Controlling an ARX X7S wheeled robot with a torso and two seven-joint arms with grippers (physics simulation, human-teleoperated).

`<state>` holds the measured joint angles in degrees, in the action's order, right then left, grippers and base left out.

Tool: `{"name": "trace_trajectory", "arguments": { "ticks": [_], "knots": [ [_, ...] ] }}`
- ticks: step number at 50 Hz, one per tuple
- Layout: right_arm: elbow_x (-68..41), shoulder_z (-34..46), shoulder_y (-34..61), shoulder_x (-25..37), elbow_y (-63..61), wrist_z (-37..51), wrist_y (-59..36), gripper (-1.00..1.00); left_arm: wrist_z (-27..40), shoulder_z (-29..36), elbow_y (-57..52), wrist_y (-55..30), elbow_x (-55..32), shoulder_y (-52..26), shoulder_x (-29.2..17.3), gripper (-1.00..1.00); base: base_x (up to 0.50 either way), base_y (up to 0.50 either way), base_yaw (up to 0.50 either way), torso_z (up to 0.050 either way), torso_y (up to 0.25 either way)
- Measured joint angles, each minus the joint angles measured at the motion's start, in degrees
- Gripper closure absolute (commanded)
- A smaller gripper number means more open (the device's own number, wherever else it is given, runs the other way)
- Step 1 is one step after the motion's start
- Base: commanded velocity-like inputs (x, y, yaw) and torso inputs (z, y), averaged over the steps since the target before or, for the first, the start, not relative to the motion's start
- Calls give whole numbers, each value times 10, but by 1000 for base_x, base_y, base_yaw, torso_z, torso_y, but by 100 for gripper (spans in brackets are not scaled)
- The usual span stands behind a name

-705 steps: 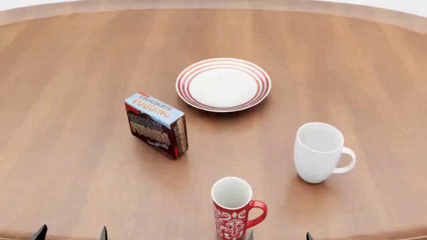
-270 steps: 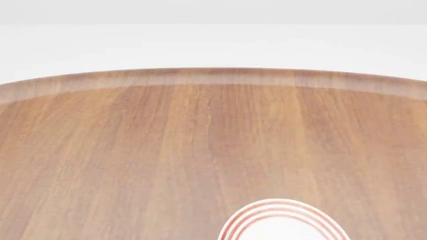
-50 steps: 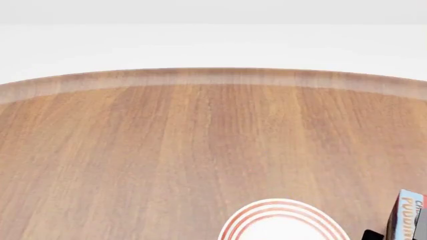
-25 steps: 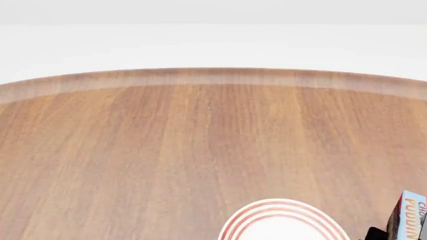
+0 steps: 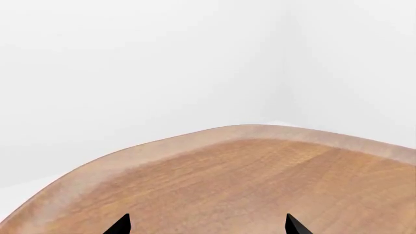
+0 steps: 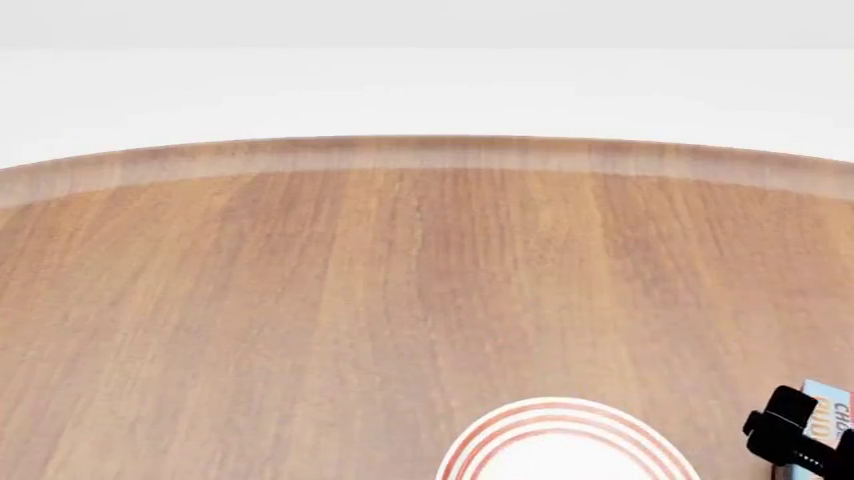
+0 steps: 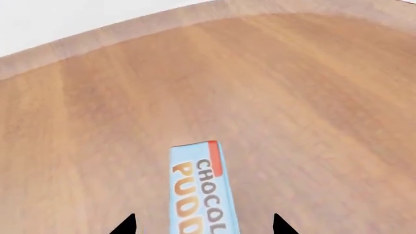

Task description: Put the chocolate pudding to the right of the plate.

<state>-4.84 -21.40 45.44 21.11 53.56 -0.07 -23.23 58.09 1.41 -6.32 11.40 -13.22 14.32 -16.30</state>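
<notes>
Across the brown wooden tabletop [image 6: 334,300], the blue-topped chocolate pudding carton [image 7: 200,192] was seen right of the red-ringed white plate [image 6: 567,445], between parted right gripper [image 7: 202,225] tips, seemingly released.

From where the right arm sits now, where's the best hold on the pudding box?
Across the chocolate pudding's two broad faces, coming down from above: its narrow blue top edge faces up and lies between the right gripper's fingertips, which stand wider than the carton.
</notes>
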Motion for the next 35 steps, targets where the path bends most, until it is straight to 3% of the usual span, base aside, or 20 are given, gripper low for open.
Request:
{"name": "trace_trajectory", "arguments": {
  "ticks": [35],
  "knots": [
    [-73, 5, -41, -26, -510, -17, -275, -100, 2, 2, 2, 3, -2, 0, -2, -100, 0, 0, 0, 0, 0]
  ]
}}
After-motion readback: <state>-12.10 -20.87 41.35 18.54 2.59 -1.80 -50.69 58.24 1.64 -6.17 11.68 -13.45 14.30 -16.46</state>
